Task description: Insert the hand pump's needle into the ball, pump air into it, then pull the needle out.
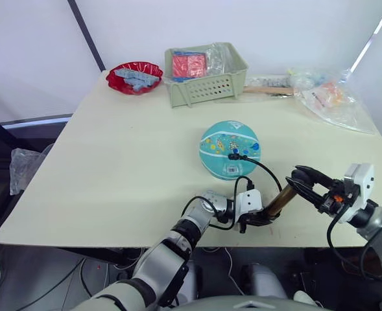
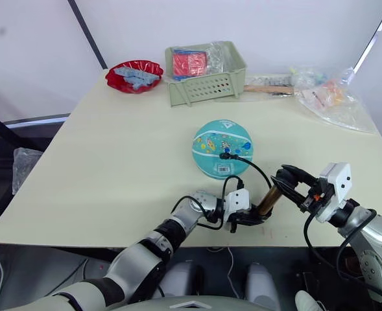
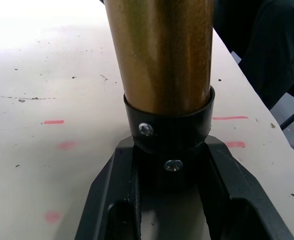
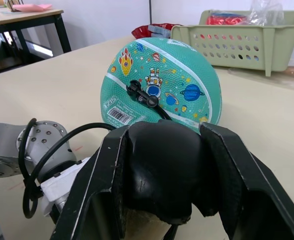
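The teal ball (image 1: 229, 149) with cartoon prints rests on the cream table (image 1: 126, 162), right of centre. The needle's black fitting (image 1: 235, 155) sits in the ball's near side; the pin itself is hidden. From there the thin black hose (image 1: 268, 170) loops down to the hand pump (image 1: 280, 199), which stands tilted near the front edge. My left gripper (image 1: 257, 220) is shut on the pump's black lower end (image 3: 169, 130), below the gold barrel (image 3: 161, 50). My right gripper (image 1: 302, 181) is shut on the pump's black handle (image 4: 161, 165).
A green basket (image 1: 207, 87) with packets stands at the back centre, a red bowl (image 1: 134, 76) at the back left. Clear plastic bags (image 1: 333, 97) and a wooden stick (image 1: 268, 91) lie at the back right. The table's front edge runs just under the pump.
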Controlling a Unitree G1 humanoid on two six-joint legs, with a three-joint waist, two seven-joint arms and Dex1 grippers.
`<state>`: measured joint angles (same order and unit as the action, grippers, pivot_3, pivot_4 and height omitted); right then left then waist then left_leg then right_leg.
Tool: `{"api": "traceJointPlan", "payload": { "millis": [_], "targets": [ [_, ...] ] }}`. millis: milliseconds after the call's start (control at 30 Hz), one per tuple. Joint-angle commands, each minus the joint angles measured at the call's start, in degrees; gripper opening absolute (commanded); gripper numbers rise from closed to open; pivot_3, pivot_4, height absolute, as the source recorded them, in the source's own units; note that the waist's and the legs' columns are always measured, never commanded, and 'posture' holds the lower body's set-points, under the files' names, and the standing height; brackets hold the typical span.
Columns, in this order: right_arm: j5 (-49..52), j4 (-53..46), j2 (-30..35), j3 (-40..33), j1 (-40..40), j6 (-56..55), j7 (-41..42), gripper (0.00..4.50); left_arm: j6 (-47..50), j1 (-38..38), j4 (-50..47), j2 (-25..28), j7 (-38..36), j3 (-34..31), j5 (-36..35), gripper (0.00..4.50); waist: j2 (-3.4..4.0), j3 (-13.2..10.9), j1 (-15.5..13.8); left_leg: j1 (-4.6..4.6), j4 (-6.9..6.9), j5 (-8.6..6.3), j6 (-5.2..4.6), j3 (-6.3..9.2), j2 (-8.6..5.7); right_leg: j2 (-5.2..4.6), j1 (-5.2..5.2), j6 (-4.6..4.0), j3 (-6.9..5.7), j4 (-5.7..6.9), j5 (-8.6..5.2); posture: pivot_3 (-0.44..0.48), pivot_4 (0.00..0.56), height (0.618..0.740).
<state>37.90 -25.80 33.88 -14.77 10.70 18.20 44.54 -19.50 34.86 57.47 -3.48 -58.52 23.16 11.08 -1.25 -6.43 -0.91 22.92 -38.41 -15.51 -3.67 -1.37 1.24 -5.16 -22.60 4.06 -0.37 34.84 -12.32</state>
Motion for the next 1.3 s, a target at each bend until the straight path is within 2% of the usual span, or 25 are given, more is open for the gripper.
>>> {"api": "traceJointPlan", "payload": {
  "millis": [33,133,333,567,800,867,967,1300],
  "targets": [
    [5.87,-3.30,1.76,-4.49,-1.86,1.56,1.23,1.65,2.09,-2.52,3.85,0.60,-1.08,2.91,2.81,1.03,0.10,-0.11,-0.07,0.01,0.00,0.00,0.00,0.00,-0.02,-0.02,0.00,0.00,0.00,-0.01,0.00,0.000,0.150,0.738],
    [10.89,-4.31,4.29,-9.22,-4.11,2.62,2.59,1.65,2.18,-2.63,3.94,0.48,-1.14,2.87,2.76,1.03,0.46,-0.49,-0.27,0.09,-0.01,0.00,0.00,-0.02,-0.09,-0.09,-0.03,0.01,0.00,-0.01,0.00,0.000,0.150,0.738],
    [20.26,-3.94,10.56,-15.70,-9.16,9.33,1.54,1.65,2.17,-2.52,4.36,0.31,-1.05,2.76,2.75,1.03,0.47,-0.68,-0.46,0.14,-0.02,0.00,0.00,0.00,-0.14,-0.12,-0.02,0.02,-0.02,-0.02,0.00,0.000,0.150,0.738],
    [26.55,-0.36,18.20,-22.42,-17.30,14.33,0.36,1.65,1.96,-1.82,5.15,0.32,-0.85,2.42,2.69,1.03,0.44,-0.92,-0.62,0.18,-0.03,0.00,-0.01,0.05,-0.16,-0.13,-0.02,0.02,-0.08,-0.04,0.00,0.000,0.150,0.738],
    [30.21,0.22,19.98,-24.59,-21.62,16.99,-1.73,1.65,1.69,-1.82,5.35,0.32,-0.84,2.51,2.69,1.03,0.57,-1.04,-0.77,0.57,-0.14,0.01,-0.01,0.12,-0.20,-0.21,-0.30,0.04,-0.15,-0.03,0.02,0.000,0.150,0.738],
    [30.02,-0.29,19.81,-24.44,-20.80,17.63,-1.18,1.65,1.64,-1.81,5.36,0.21,-0.82,2.57,2.71,1.03,0.57,-1.05,-0.88,0.88,-0.25,0.02,0.00,0.12,-0.22,-0.22,-0.57,0.06,-0.14,0.02,0.04,0.000,0.150,0.738],
    [26.86,-1.73,18.44,-22.74,-17.10,17.39,0.04,1.65,1.65,-1.85,5.26,0.08,-0.74,2.62,2.71,1.03,0.56,-1.05,-1.20,0.87,-0.26,0.02,-0.01,0.11,-0.25,-0.24,-0.56,0.06,-0.15,0.01,0.04,0.000,0.150,0.738],
    [11.00,-2.71,11.13,-10.94,-3.65,10.53,2.59,1.65,1.73,-1.46,5.54,0.04,-0.41,2.44,2.66,1.03,0.27,-0.44,-1.22,0.65,-0.26,0.02,-0.01,0.20,-0.13,-0.01,-0.39,0.04,-0.17,0.04,0.03,0.000,0.150,0.738]
  ]
}}
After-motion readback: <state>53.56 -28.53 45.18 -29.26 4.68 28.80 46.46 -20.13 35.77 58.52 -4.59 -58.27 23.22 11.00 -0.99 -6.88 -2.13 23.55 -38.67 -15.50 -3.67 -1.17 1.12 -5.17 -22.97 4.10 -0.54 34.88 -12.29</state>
